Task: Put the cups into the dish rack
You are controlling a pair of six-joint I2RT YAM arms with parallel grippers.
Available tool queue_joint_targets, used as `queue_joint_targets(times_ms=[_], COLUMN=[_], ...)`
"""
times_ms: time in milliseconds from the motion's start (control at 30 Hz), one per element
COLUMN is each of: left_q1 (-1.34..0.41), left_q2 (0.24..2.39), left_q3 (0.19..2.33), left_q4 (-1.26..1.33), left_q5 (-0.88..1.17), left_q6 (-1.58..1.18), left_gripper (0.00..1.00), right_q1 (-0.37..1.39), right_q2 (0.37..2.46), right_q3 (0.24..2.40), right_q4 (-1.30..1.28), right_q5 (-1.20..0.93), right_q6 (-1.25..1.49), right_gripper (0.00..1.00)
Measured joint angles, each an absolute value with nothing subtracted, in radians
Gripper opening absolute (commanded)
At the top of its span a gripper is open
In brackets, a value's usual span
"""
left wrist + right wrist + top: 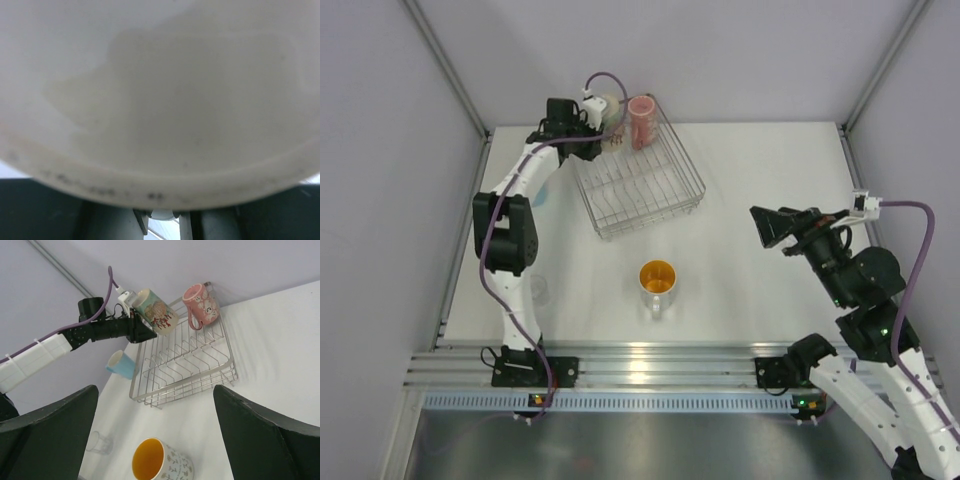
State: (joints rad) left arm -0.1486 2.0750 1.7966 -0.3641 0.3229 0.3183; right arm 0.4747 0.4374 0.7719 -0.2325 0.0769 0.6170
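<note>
Left hand (144,327) partly behind cream cup (157,314)

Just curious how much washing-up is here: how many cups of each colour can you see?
Pink patterned mug: 1
Cream flower-printed cup: 1
Light blue cup: 1
Clear glass tumbler: 1
Pale speckled mug, orange-yellow inside: 1
Total: 5

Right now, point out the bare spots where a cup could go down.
The dish rack is bare in its middle and near rows. Its far end is crowded by the pink mug and the cream patterned mug held above it. The table is bare between rack, yellow-lined mug and right claw. It is tight on the left, by the blue cup and glass tumbler.
</note>
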Motion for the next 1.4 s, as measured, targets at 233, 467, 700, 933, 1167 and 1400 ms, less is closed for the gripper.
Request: queue_joint_targets(times_ms=[233,467,700,933,1167,1400], left_q1=[-0.144,-0.137,-0.136,-0.135,-0.133,-0.131], left_q2=[2.138,2.207,2.263,2.302,2.316,2.333], left_q3=[1.852,1.879,1.904,1.944,1.945,1.946], left_q4=[-0.326,-0.308,-0.309,-0.299,-0.278,-0.252], left_q5=[0.296,0.282,0.261,0.225,0.192,0.165], left_q6=[0.331,0.344,0.348,0.370,0.377,0.376], left_gripper=[0.00,0.00,0.00,0.00,0.19,0.30], right_q1=[0.475,0.475,0.475,0.475,0.475,0.475], right_q2=[0.453,0.472,0.496,0.512,0.527,0.527], right_q3=[0.772,0.772,0.771,0.748,0.745,0.735], right_q4=[-0.233,-0.233,-0.231,-0.224,-0.224,-0.219], right_q5=[0.086,0.095,0.105,0.107,0.107,0.107], right_q6=[0.601,0.585,0.574,0.568,0.567,0.568], right_gripper=[0.99,0.99,0.99,0.99,0.99,0.99])
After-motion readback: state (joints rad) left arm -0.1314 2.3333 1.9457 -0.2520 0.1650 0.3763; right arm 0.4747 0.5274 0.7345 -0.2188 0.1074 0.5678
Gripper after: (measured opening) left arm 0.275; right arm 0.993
